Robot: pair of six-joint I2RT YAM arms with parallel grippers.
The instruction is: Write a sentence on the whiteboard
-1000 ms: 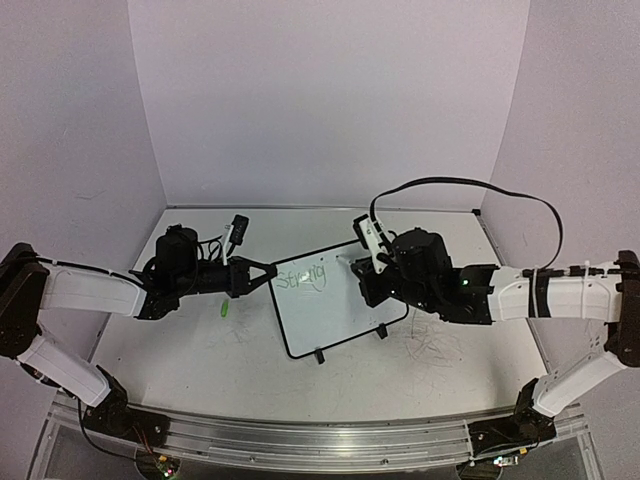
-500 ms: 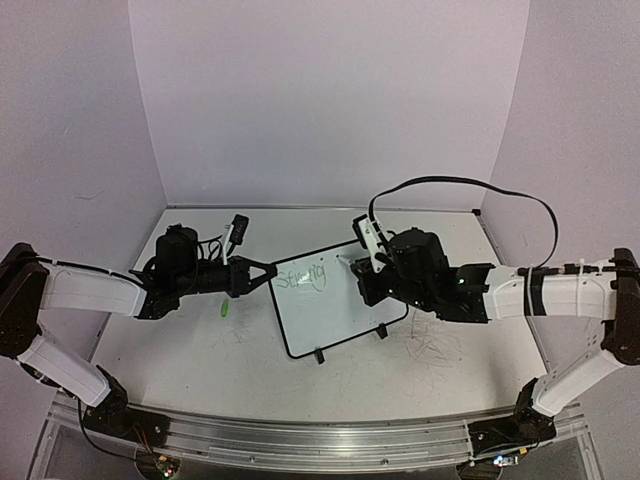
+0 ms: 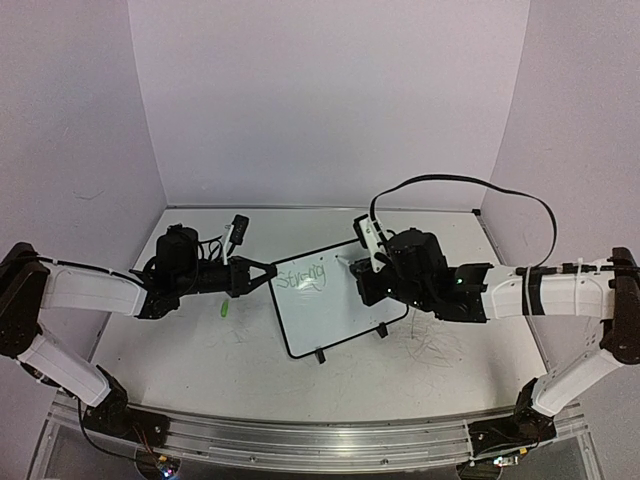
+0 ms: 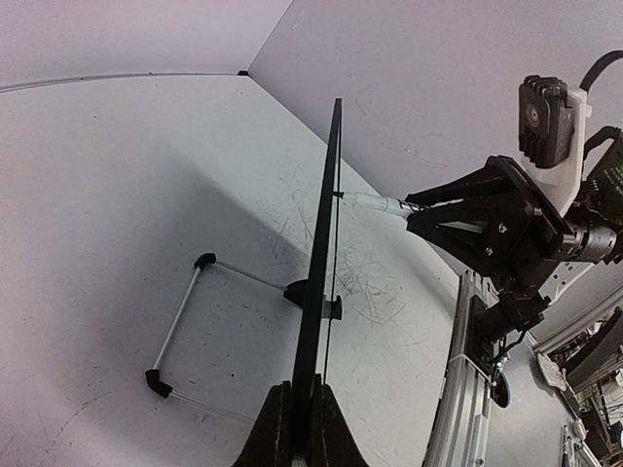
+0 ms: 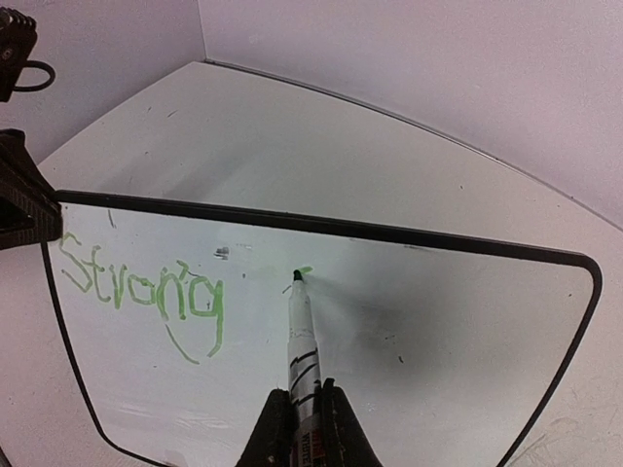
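Observation:
The whiteboard [image 3: 335,312] stands tilted on the table's middle and shows edge-on in the left wrist view [image 4: 327,255]. My left gripper [image 3: 268,273] is shut on its left frame edge [image 4: 302,391]. Of the sentence, the green word "Strong" [image 3: 302,276] is on the upper left of the board [image 5: 141,285]. My right gripper [image 3: 362,276] [image 5: 304,394] is shut on a white marker [image 5: 302,341]. The marker's tip touches the board at a short green stroke [image 5: 305,270] to the right of "Strong". The left wrist view shows the marker [image 4: 375,202] meeting the board's face.
A small green cap [image 3: 225,309] lies on the table below my left arm. The board's wire stand [image 4: 180,321] rests behind it, its black feet [image 3: 319,356] in front. Grey scribbles [image 3: 430,345] mark the table. A metal rail [image 3: 300,435] runs along the near edge.
My right arm has shifted slightly to the left with the marker. The left arm and the board have stayed still.

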